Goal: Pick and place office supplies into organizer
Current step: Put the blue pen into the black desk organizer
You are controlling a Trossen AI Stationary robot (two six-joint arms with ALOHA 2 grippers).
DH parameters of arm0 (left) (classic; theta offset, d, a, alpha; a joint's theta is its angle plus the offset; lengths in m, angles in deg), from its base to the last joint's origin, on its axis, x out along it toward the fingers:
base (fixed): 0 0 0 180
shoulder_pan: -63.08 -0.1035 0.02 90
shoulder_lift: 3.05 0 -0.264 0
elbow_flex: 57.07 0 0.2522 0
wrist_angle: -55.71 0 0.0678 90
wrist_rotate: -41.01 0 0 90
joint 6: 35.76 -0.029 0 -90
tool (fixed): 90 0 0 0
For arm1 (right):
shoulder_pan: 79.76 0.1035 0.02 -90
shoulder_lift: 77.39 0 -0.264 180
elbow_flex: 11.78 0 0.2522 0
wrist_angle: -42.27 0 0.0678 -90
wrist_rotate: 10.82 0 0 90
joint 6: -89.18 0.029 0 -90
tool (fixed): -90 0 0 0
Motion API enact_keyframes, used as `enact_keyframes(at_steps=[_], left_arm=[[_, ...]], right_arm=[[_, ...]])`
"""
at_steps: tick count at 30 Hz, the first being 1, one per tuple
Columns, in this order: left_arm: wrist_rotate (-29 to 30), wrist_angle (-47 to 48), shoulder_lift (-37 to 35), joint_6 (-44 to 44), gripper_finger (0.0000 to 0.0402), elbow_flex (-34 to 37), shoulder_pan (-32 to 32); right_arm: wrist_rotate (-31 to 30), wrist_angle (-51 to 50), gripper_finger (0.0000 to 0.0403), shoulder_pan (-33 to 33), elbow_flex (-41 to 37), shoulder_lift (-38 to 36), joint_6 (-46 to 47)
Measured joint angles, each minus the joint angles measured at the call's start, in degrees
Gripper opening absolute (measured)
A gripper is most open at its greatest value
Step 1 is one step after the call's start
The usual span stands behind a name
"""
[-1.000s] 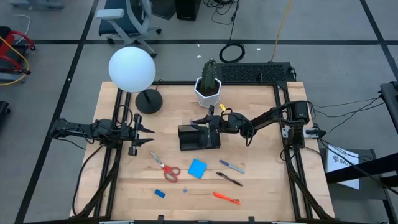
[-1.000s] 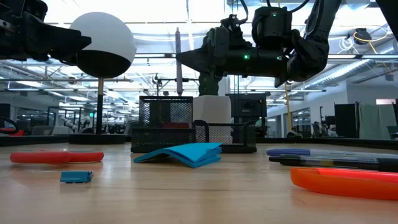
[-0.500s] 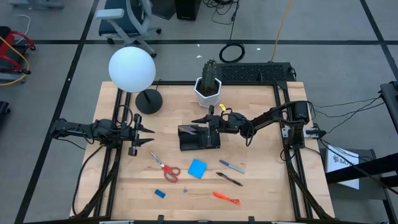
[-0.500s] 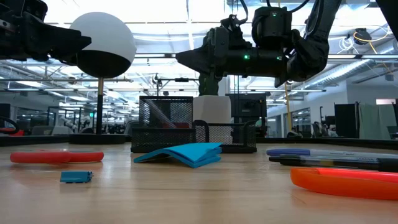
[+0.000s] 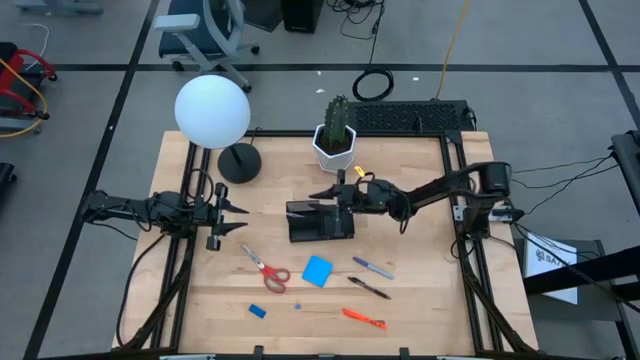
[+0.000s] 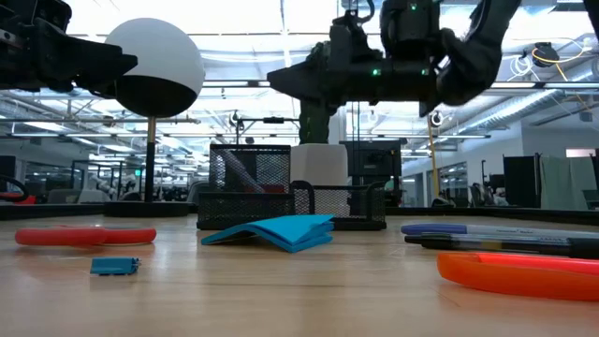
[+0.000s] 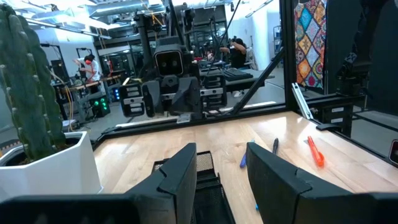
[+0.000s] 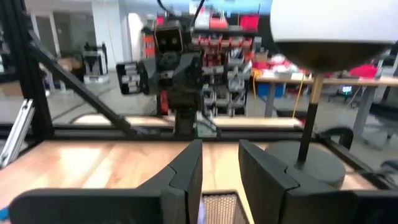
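Note:
The black mesh organizer (image 5: 320, 222) stands mid-table, and a grey marker (image 6: 240, 172) leans inside its tall cup. My right gripper (image 5: 318, 196) hovers level above it, open and holding nothing (image 8: 221, 180). My left gripper (image 5: 240, 215) waits open at the table's left side (image 7: 221, 180). The rest lies flat on the near half of the table. These are red-handled scissors (image 5: 266, 268), a blue pad (image 5: 317, 270), a tiny blue block (image 5: 258, 311), a grey-blue marker (image 5: 372, 267), a black pen (image 5: 369, 288) and an orange pen (image 5: 364, 318).
A lamp with a white globe (image 5: 212, 110) and a round black base (image 5: 239, 163) stands at the far left. A cactus in a white pot (image 5: 336, 140) stands just behind the organizer. Bare wood lies to the organizer's right and along the near edge.
My right gripper has let go of the grey marker it held upright over the organizer. The marker has dropped into the tall mesh cup and leans there. The gripper has since risen slightly.

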State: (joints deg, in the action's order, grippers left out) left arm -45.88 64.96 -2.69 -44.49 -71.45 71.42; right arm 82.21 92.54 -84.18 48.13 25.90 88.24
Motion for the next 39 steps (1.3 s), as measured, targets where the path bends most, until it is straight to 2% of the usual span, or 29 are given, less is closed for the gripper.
enact_keyframes(at_steps=[4,11,16,25,32,39], left_arm=[[0.0,0.0,0.0,0.0,0.0145,0.0,0.0],[0.0,0.0,0.0,0.0,0.0145,0.0,0.0],[0.0,0.0,0.0,0.0,0.0145,0.0,0.0],[0.0,0.0,0.0,0.0,0.0145,0.0,0.0],[0.0,0.0,0.0,0.0,0.0145,0.0,0.0],[0.0,0.0,0.0,0.0,0.0145,0.0,0.0]], right_arm=[[-0.7,-11.4,0.0094,0.5,0.0,-5.5,-0.9],[-10.7,-29.2,0.0093,2.6,0.0,-13.9,-0.9],[-16.3,-36.7,0.0093,4.2,0.0,-17.1,3.2],[-17.0,-49.3,0.0093,4.8,0.0,-20.4,10.6],[-19.7,-57.7,0.0093,4.8,0.0,-22.3,15.2],[-19.6,-60.5,0.0093,4.8,0.0,-22.3,18.2]])
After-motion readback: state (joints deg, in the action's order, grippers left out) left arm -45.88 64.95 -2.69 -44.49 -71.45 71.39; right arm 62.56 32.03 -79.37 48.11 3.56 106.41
